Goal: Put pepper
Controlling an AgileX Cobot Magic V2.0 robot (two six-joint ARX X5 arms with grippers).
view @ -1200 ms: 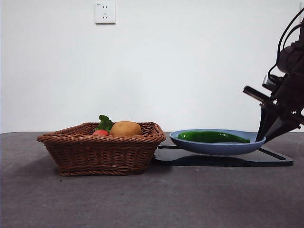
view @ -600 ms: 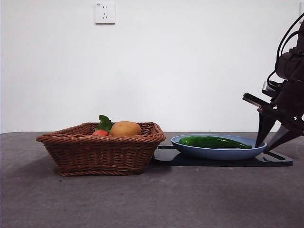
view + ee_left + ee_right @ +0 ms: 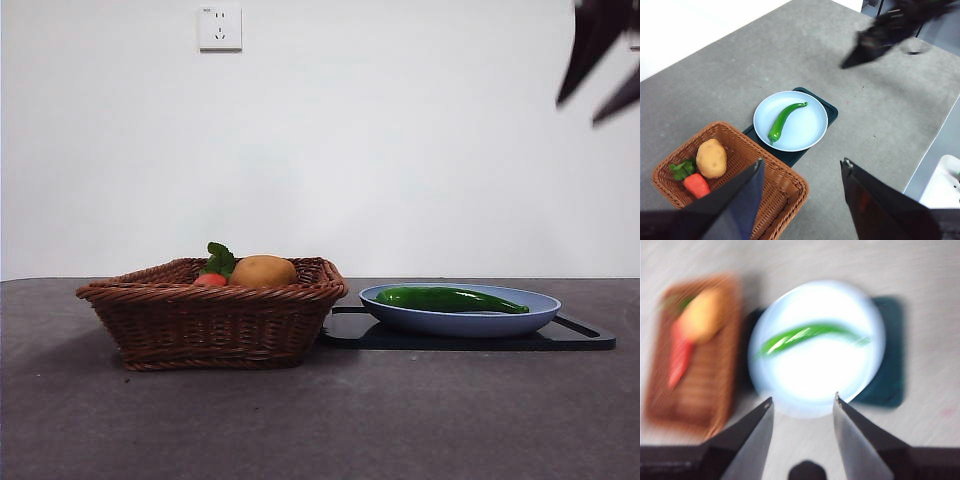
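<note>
Grey surface (image 3: 400,420): pepper (image 3: 450,299) lies delivered on plate (image 3: 520,318), well below right fingers (image 3: 603,60), spread, empty; left fingers (image 3: 800,200) likewise spread.

Lab-style test bench: bare white wall (image 3: 400,150), wall socket (image 3: 221,27), plain grey tabletop (image 3: 320,420).

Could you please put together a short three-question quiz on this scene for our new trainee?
1. True or false: the pepper lies in the wicker basket.
2. What sits directly under the blue plate? A) dark tray B) basket C) bare table
3. Fill in: the right gripper is empty, its jaws ____.

Key: 1. False, it lies on the plate. 2. A, the dark tray. 3. open.
</note>
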